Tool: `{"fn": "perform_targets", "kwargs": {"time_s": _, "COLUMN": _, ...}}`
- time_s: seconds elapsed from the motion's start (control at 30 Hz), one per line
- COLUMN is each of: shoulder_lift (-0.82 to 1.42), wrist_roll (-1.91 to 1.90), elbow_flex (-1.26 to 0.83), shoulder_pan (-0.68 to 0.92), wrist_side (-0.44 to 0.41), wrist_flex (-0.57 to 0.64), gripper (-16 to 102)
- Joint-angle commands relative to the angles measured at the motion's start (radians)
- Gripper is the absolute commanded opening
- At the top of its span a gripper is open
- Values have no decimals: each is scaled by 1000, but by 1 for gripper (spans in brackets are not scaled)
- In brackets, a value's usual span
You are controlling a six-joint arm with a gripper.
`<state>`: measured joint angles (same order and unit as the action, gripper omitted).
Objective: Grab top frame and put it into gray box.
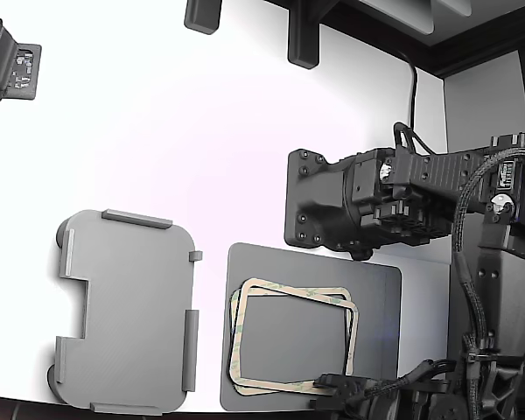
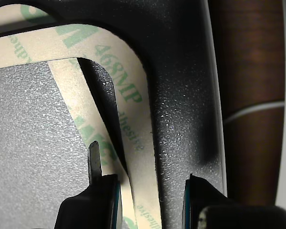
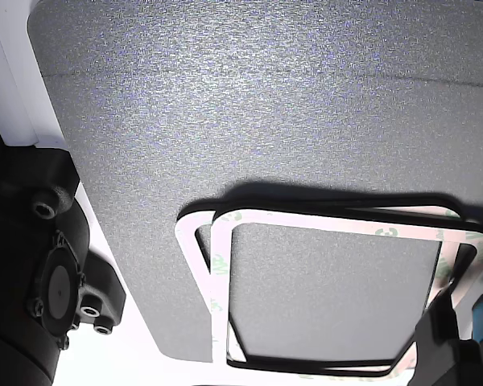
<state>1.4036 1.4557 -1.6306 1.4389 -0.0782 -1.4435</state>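
Two beige frames with green print lie stacked and a little askew on a dark gray mat. The top frame also shows in the wrist view and in the other view. My gripper is low at the frames' near corner on the exterior view's right. In the wrist view the gripper is open, its fingers on either side of the frame's strip. The light gray box lies empty to the exterior view's left of the mat.
The black base of my arm stands beyond the mat's far edge at the exterior view's right. A black device sits at the top left. The white table ends near the box's and mat's front edges.
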Motion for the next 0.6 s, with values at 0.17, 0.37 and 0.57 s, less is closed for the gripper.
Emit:
{"fn": "perform_targets", "kwargs": {"time_s": 0.17, "shoulder_lift": 26, "wrist_roll": -3, "elbow_flex": 11, "shoulder_pan": -9, "wrist_side": 2, "wrist_flex": 14, "gripper": 46}}
{"fn": "perform_targets", "kwargs": {"time_s": 0.37, "shoulder_lift": 28, "wrist_roll": -6, "elbow_flex": 6, "shoulder_pan": -9, "wrist_side": 5, "wrist_flex": 23, "gripper": 45}}
{"fn": "perform_targets", "kwargs": {"time_s": 0.57, "shoulder_lift": 31, "wrist_roll": -12, "elbow_flex": -14, "shoulder_pan": -9, "wrist_side": 8, "wrist_flex": 44, "gripper": 38}}
